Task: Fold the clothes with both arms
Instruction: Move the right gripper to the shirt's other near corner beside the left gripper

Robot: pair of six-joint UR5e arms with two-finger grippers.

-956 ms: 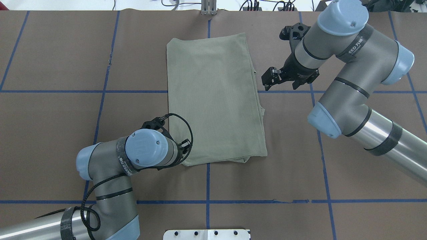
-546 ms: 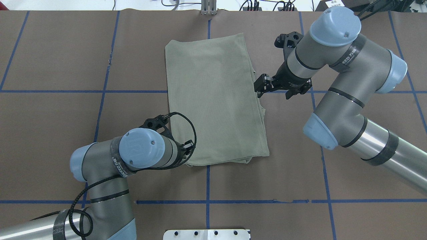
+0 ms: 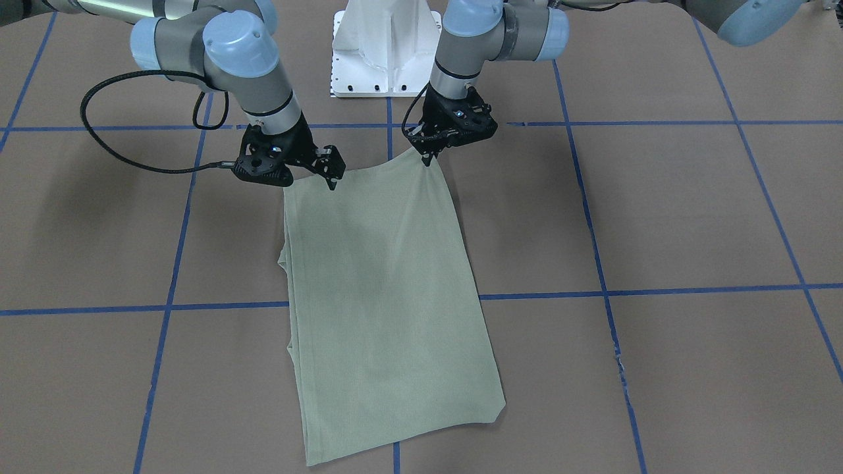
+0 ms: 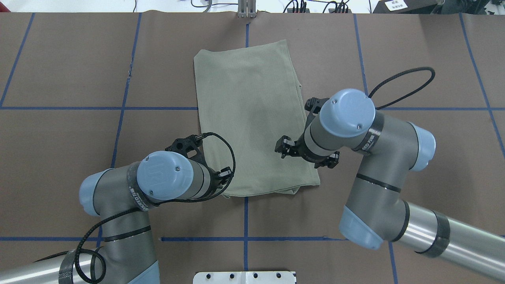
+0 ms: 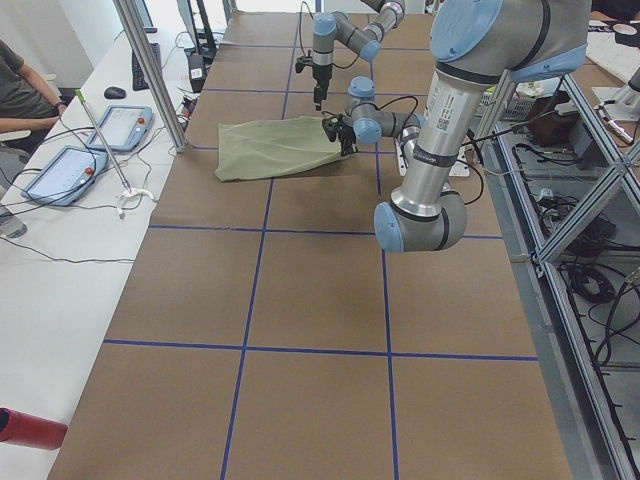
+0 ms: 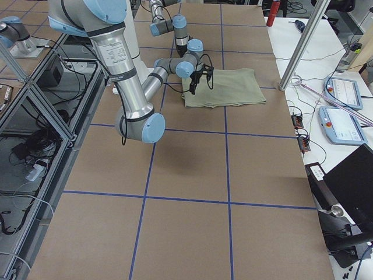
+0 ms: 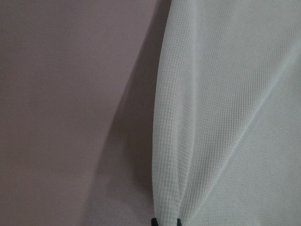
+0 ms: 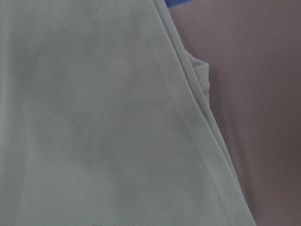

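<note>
Shirt (image 4: 252, 118), sage green and already folded into a long narrow rectangle, lies flat in the middle of a brown counter (image 4: 71, 71) marked with blue tape lines. Its long sides run away from the robot. Along the side on the robot's right, several stacked cloth edges show as a stepped border.

Left hand (image 3: 429, 157) is pinched together on the shirt's near left corner. The view from across the counter shows that corner drawn up into a small peak, and the left wrist camera shows the two fingertips (image 7: 164, 220) closed on the cloth edge.

Right hand (image 3: 299, 172) hangs over the near right part of the shirt, close to the layered edge. Its fingers appear to be spread apart and hold nothing. They do not touch the cloth.

The step in hand seems to be gripping both near corners so the near end can be folded over to the far end. To do it well, the right hand should probably settle on the very corner and close on every layer there, since the stacked edges could slip apart if only the top one is caught. Both hands would then do best to rise to the same height, keep the hem lightly taut between them, and travel together so the fold lands square.
</note>
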